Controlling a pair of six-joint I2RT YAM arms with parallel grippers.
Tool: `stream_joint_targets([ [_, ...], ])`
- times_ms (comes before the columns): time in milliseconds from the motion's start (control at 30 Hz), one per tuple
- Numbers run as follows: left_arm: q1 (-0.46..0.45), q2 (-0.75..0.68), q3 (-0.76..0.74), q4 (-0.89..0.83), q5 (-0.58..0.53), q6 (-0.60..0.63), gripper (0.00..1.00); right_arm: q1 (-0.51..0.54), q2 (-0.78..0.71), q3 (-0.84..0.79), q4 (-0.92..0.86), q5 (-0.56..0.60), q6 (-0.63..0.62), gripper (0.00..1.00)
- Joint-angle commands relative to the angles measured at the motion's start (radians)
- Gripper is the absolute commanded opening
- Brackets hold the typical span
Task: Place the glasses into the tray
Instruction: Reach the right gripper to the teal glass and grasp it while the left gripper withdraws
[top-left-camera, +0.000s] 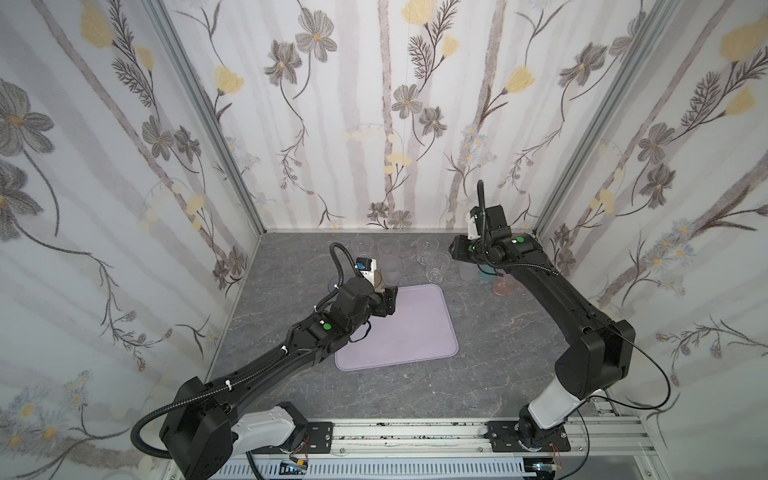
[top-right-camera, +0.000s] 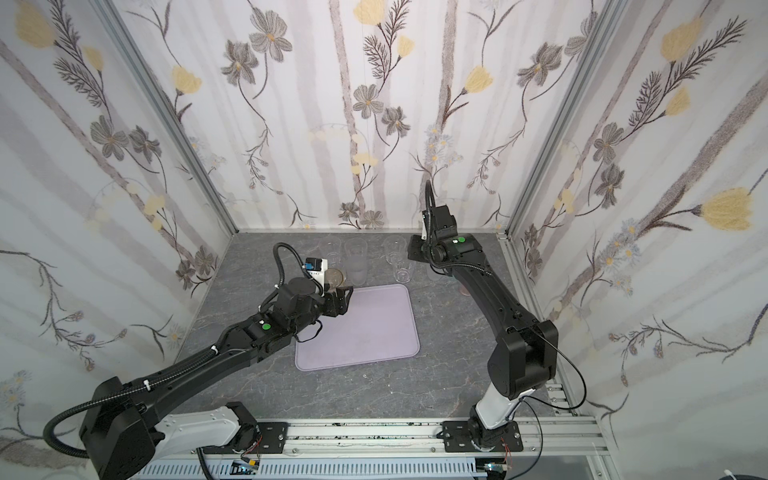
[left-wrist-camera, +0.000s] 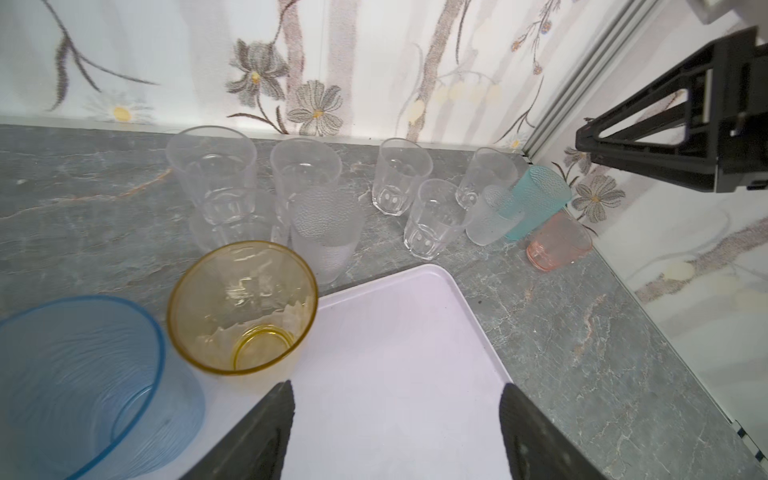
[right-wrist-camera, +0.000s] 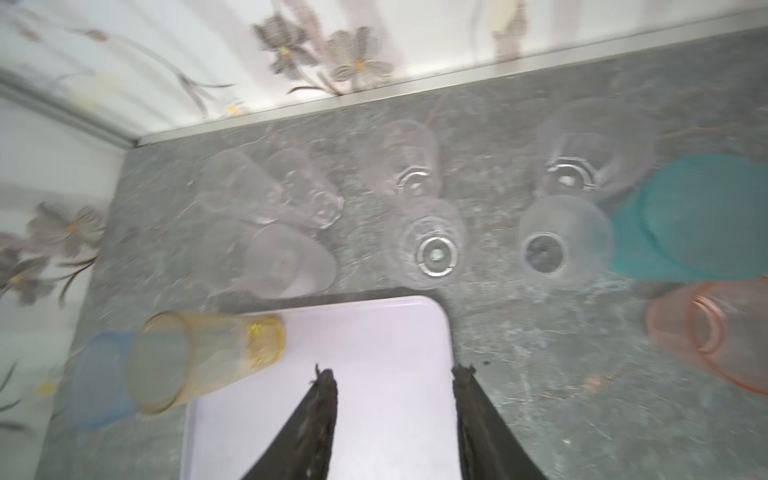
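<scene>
The pale lilac tray (top-left-camera: 415, 332) (top-right-camera: 374, 328) lies mid-table. An amber glass (left-wrist-camera: 243, 307) (right-wrist-camera: 208, 357) stands upright on its far left corner. Just short of that glass my left gripper (left-wrist-camera: 395, 390) (top-left-camera: 390, 297) hangs open over the tray, holding nothing. A blue glass (left-wrist-camera: 83, 386) (top-left-camera: 334, 284) stands left of the amber one. Several clear and frosted glasses (left-wrist-camera: 401, 176) (top-left-camera: 437, 268) stand along the back. A teal glass (left-wrist-camera: 536, 201) and a pink glass (left-wrist-camera: 559, 241) stand at the back right. My right gripper (right-wrist-camera: 395, 372) (top-left-camera: 455, 249) hovers open and empty, high above the tray's far right corner.
The grey marbled tabletop (top-left-camera: 374, 395) is boxed in by flowered walls at the left, back and right. The right arm (top-left-camera: 540, 291) runs along the right side over the pink and teal glasses. An aluminium rail (top-left-camera: 415, 432) runs along the front edge.
</scene>
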Motion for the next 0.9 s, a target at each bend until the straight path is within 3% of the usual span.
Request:
stream_joint_targets([
  [0,-0.039,0.072,0.024,0.160,-0.030,0.022,0.85,-0.099,-0.011,-0.046,0.103,0.081,0.012,0.47],
  [200,-0.114,0.245,0.070,0.262,-0.064,0.159,0.99,-0.262,0.042,-0.083,0.181,0.120,0.074,0.48],
  [400,-0.178,0.414,0.129,0.260,-0.147,0.254,1.00,-0.334,0.149,-0.035,0.181,0.097,0.074,0.48],
  [867,-0.198,0.499,0.148,0.214,-0.339,0.206,1.00,-0.366,0.280,0.005,0.186,0.071,0.044,0.40],
])
